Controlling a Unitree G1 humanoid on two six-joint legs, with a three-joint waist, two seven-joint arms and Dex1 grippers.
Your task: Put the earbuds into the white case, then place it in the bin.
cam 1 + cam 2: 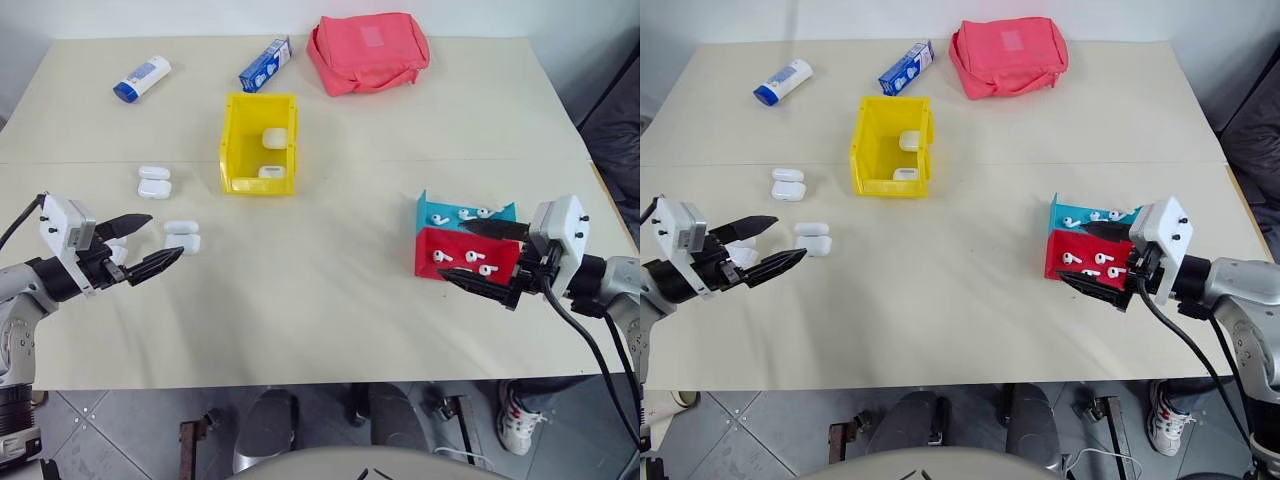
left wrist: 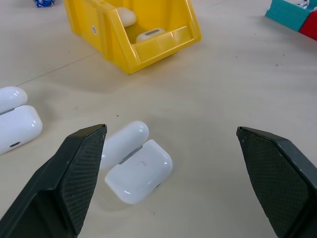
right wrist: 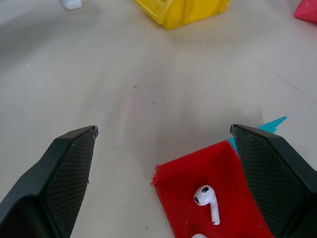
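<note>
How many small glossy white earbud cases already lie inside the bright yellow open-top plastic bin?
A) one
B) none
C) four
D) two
D: two white cases lie on the floor of the yellow bin, one nearer the far wall and one nearer the front lip.

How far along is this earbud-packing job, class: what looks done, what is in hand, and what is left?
Done: two white cases already lie in the yellow bin.

In hand: nothing. The left gripper stands open beside an opened case; the right gripper stands open at the red tray.

Left: earbuds remain in the red and teal trays, and more cases wait on the table.
</note>
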